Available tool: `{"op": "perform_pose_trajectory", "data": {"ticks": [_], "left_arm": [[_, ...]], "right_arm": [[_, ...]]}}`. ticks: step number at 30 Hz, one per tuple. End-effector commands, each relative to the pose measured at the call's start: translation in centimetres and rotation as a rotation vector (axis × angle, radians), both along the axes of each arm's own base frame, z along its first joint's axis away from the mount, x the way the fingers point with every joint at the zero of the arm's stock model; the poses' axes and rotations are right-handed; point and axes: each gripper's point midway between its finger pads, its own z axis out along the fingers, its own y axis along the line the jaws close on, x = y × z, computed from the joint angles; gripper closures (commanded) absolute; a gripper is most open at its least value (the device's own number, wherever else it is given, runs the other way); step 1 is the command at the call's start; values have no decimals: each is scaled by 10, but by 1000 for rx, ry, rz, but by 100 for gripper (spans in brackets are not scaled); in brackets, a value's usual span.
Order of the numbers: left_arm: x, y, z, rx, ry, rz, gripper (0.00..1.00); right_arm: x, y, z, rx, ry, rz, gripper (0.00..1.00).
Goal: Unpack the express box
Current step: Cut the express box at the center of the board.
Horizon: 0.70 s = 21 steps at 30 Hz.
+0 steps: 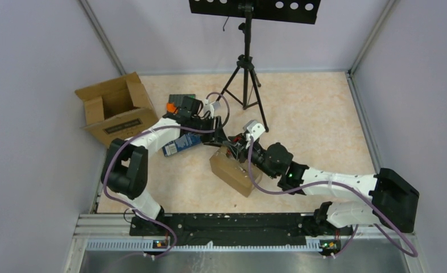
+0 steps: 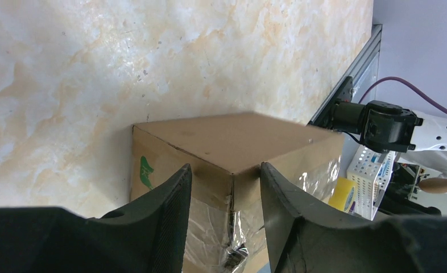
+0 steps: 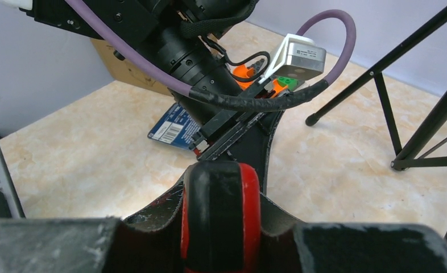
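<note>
The sealed brown express box (image 1: 232,173) lies in the middle of the table, with clear tape over its seam. In the left wrist view the box (image 2: 232,133) shows a corner and the taped edge. My left gripper (image 2: 225,170) is open, its fingers standing either side of that corner, and from above it (image 1: 216,136) hangs over the box's far end. My right gripper (image 3: 221,170) is shut on a red and black cutter handle (image 3: 221,222). From above it (image 1: 236,149) is right beside the left gripper, over the same end of the box. The blade is hidden.
An open empty cardboard box (image 1: 116,108) stands at the back left. A blue packet (image 1: 178,145) lies under the left arm, and a dark item with an orange part (image 1: 178,102) lies behind it. A black tripod (image 1: 245,74) stands at the back centre.
</note>
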Motion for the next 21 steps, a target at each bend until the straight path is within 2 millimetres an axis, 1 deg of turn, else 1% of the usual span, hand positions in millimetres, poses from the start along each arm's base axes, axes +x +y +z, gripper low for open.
{"op": "perform_pose_trajectory", "data": {"ticks": [1,4,7,9,13,14,17,19,21], "left_arm": [[15,-7,10,-19,-56,-18,49],[18,-8,13,-20,-60,-17,49],[19,-4,15,11,-59,9,49],[24,5,18,59,-77,60,47],[33,21,38,125,-148,133,44],[34,28,40,165,-155,156,42],[28,44,44,244,-163,180,40],[17,51,39,269,-149,177,38],[6,53,34,270,-142,162,35]], "right_arm": [[6,3,-5,32,34,-58,100],[11,4,-6,32,36,-103,100],[15,2,-9,27,42,-131,100],[15,0,-10,24,45,-140,100],[14,-3,-10,24,45,-146,100],[14,-3,-11,24,45,-148,100],[15,-4,-10,27,42,-153,100],[14,-3,-8,31,36,-151,100],[14,-2,-8,30,29,-150,100]]}}
